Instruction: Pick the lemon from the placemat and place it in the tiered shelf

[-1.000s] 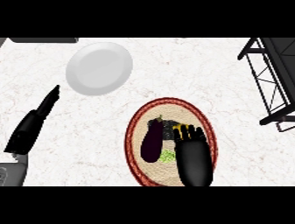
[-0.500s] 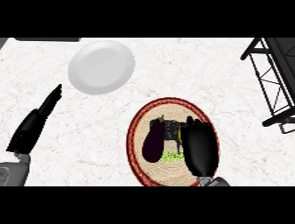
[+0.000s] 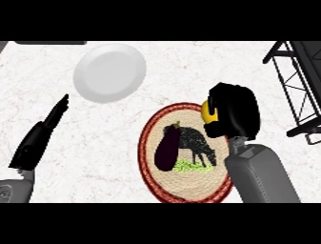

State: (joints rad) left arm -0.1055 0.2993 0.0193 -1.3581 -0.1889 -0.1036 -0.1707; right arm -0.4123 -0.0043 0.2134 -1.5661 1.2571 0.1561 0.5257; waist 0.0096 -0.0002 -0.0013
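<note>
Two hands show. The right hand [image 3: 232,113] has its fingers curled round the lemon [image 3: 207,110], whose yellow shows at the hand's left side, over the mat's [image 3: 191,189] right rim, so the pick looks done. The shelf [image 3: 310,81] stands at the counter's [image 3: 43,76] right edge, the likely next stop. The left hand [image 3: 40,136] rests straight-fingered near the left edge. An eggplant [image 3: 167,147] lies on the mat; a plate [image 3: 110,72] sits near the far edge.

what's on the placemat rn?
An eggplant lies on the placemat, over its printed animal picture. The right hand is curled round the lemon at the mat's upper right edge; the hand hides most of the lemon and whether it touches the mat.
</note>
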